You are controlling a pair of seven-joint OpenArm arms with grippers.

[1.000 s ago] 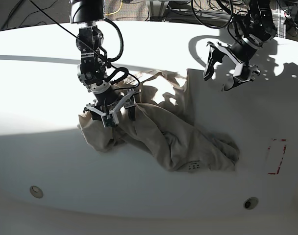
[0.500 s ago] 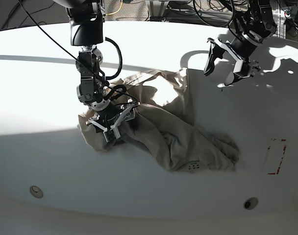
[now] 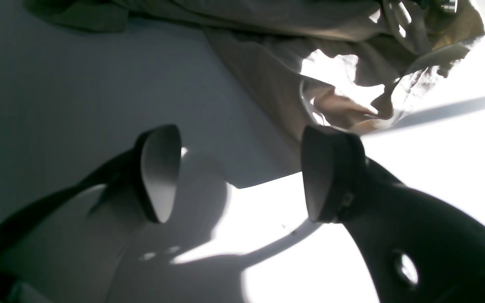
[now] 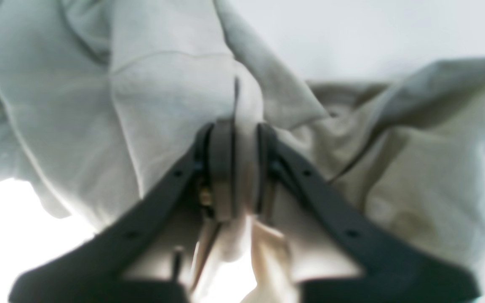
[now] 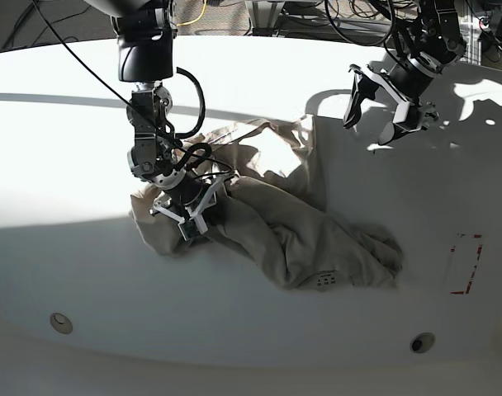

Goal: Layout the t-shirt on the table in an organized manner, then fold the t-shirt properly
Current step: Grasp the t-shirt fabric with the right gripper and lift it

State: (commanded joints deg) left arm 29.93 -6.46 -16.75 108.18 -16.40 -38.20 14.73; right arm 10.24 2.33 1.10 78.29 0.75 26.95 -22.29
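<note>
Near the table's (image 5: 61, 165) middle the t-shirt (image 5: 317, 239) lies bunched, its left fold pinched by the right gripper (image 5: 191, 216), the left gripper (image 5: 381, 107) gaping far right; spreading probably needs a lift outward.

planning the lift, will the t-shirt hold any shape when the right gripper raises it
Probably not: the t-shirt lies crumpled in soft folds, so it should drape limply. The right gripper pinches only one fold, so the rest likely trails across the table.

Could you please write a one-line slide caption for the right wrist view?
Right tool shut on a fold of the wrinkled beige cotton t-shirt above the smooth white table.
</note>
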